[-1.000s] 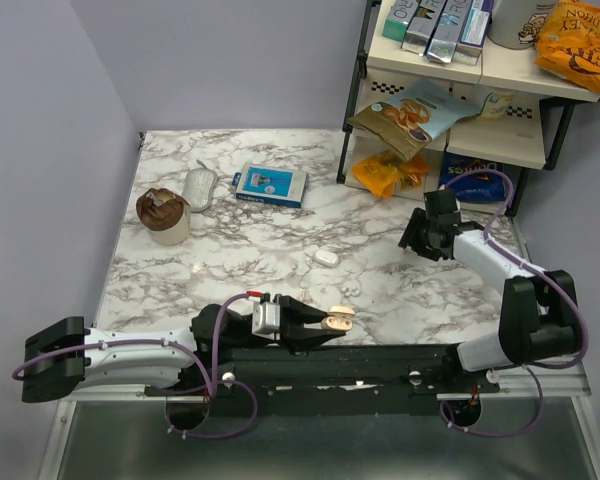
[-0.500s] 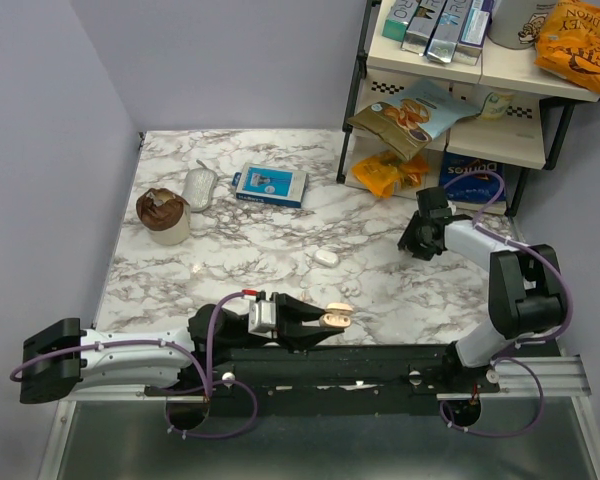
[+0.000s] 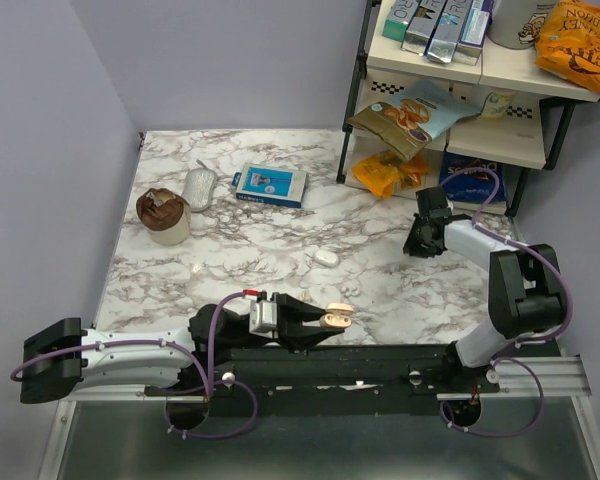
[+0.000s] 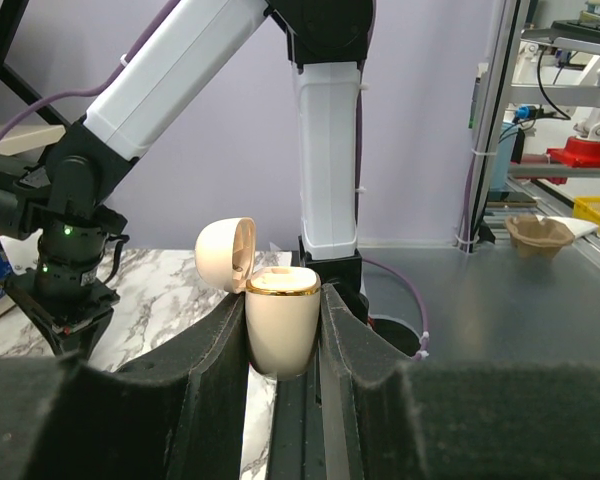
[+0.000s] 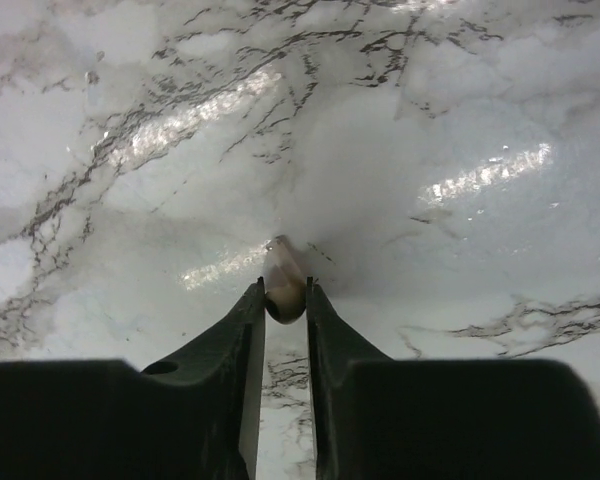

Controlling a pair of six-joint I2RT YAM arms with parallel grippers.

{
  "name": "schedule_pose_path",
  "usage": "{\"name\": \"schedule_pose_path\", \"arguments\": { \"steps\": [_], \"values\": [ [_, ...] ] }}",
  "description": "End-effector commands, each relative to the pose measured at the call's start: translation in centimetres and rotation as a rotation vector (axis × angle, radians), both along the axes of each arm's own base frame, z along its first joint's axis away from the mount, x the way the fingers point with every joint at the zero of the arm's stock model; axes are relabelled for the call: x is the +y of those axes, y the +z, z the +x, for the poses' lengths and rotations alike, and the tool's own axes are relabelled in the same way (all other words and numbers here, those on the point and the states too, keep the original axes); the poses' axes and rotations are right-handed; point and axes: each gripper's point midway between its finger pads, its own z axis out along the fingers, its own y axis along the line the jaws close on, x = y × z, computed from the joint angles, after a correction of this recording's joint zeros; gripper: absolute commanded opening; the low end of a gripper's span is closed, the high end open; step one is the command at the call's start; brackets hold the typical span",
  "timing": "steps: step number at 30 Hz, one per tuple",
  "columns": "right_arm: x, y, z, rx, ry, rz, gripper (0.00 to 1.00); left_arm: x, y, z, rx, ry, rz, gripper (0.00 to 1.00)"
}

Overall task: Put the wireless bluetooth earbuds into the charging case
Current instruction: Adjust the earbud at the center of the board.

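Observation:
My left gripper (image 3: 325,322) is shut on a cream charging case (image 4: 281,322) with a gold rim. It holds the case upright near the table's front edge, with the lid (image 4: 226,254) flipped open to the left; the case also shows in the top view (image 3: 337,319). My right gripper (image 5: 285,298) is down at the marble table (image 5: 430,120), shut on a small pale earbud (image 5: 283,280) between its fingertips. In the top view the right gripper (image 3: 417,240) is at the right side of the table, and the earbud is hidden there. A small white oval piece (image 3: 326,257) lies mid-table.
A shelf rack (image 3: 445,70) with snack bags stands at the back right, close to the right arm. A blue box (image 3: 269,185), a silver pouch (image 3: 199,188) and a brown-topped cup (image 3: 163,214) sit at the back left.
The right arm has drawn its wrist in and lowered the gripper to the table near the shelf. The left arm with the case has barely moved.

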Motion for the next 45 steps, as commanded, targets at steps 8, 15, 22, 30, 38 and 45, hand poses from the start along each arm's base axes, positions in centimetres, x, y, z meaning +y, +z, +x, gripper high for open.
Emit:
{"name": "schedule_pose_path", "arguments": {
  "steps": [8,15,22,30,38,45],
  "values": [
    [7.3,5.8,0.5,-0.183,0.609,-0.107,0.04,-0.3,0.0,-0.4,-0.007,-0.017,0.003,0.00],
    [13.0,3.3,-2.2,-0.106,0.951,-0.114,0.01,0.0,0.4,-0.8,-0.004,-0.036,-0.007,0.00],
    [13.3,-0.2,-4.8,0.062,1.051,-0.291,0.01,0.6,0.4,-0.8,-0.006,-0.029,-0.005,0.00],
    [11.8,0.5,-4.2,0.054,0.946,-0.364,0.22,0.6,0.3,-0.9,0.000,-0.029,-0.007,0.00],
    [11.3,3.8,-2.7,-0.090,0.786,-0.374,0.62,0.5,0.7,-0.6,0.001,-0.015,-0.010,0.00],
    [8.3,9.3,-1.2,-0.330,0.396,-0.371,1.00,0.3,0.6,0.1,0.030,0.017,0.000,0.00]
  ]
}}
